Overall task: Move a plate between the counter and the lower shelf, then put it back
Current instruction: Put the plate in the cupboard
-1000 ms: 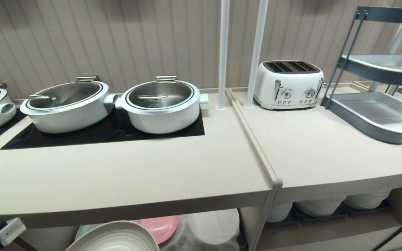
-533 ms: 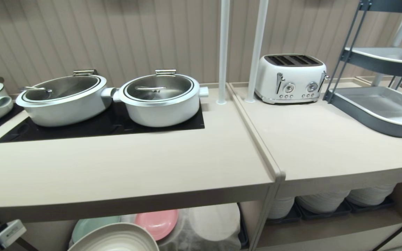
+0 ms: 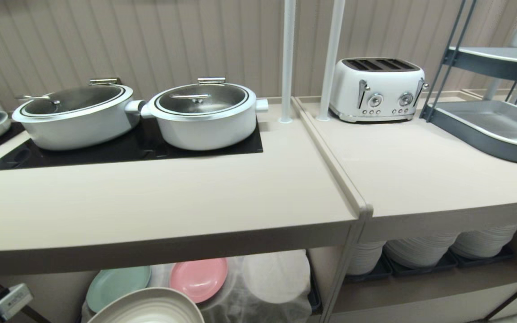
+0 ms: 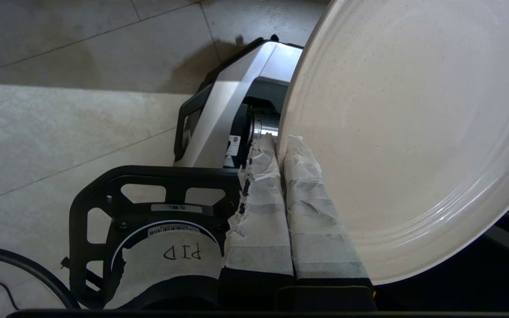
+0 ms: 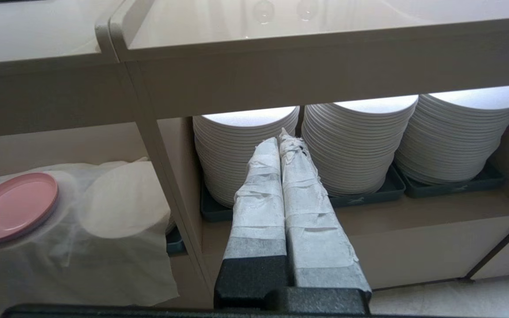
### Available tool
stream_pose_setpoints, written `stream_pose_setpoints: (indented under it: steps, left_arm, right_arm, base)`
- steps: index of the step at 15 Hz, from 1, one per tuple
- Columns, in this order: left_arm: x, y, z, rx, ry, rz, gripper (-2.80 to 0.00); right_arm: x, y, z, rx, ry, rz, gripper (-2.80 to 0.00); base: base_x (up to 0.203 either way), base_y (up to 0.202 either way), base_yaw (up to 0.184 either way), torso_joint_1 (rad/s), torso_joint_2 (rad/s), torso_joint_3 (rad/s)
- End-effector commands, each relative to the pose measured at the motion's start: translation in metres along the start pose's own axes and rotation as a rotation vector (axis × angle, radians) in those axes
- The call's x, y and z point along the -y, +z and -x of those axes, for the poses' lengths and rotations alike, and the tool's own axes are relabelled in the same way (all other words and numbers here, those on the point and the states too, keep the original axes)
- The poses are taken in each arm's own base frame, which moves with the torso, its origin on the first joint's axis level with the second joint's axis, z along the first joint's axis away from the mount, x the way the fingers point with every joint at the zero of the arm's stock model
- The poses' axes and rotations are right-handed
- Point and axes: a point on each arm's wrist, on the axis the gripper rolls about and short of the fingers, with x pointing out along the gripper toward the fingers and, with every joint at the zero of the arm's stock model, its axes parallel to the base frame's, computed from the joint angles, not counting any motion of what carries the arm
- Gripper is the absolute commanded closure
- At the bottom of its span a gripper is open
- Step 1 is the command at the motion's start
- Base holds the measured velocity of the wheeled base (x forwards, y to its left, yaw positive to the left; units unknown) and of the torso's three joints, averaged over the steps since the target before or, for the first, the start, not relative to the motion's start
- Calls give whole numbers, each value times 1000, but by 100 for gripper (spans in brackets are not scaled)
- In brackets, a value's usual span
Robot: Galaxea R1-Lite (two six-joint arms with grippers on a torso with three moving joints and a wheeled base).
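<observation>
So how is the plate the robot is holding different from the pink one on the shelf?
The plate is cream-beige, while the pink plate is pink. The plate is gripped at its rim by the left hand, out in front of the counter's edge; the pink plate rests untouched on the white cloth in the lower shelf. The held plate looks wider. Both are round, plain and low-rimmed.

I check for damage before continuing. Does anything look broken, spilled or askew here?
Nothing spilled or broken. Only oddity: the left gripper pinches the plate by its rim, tilted, below the counter.
</observation>
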Motion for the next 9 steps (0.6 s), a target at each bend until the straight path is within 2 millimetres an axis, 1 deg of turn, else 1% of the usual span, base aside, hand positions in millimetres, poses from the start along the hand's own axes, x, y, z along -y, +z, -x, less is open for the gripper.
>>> stream_pose_setpoints:
  steps: [1,9]
  left_arm:
    - [0,0,0,-6,0,2,0]
    - [0,0,0,-6,-2,4,0]
  right_arm:
    - [0,0,0,0,1,0,0]
    - [0,0,0,0,-2,0,0]
  base:
    - [0,0,0,-241,501,276]
    - [0,0,0,-244,539,293]
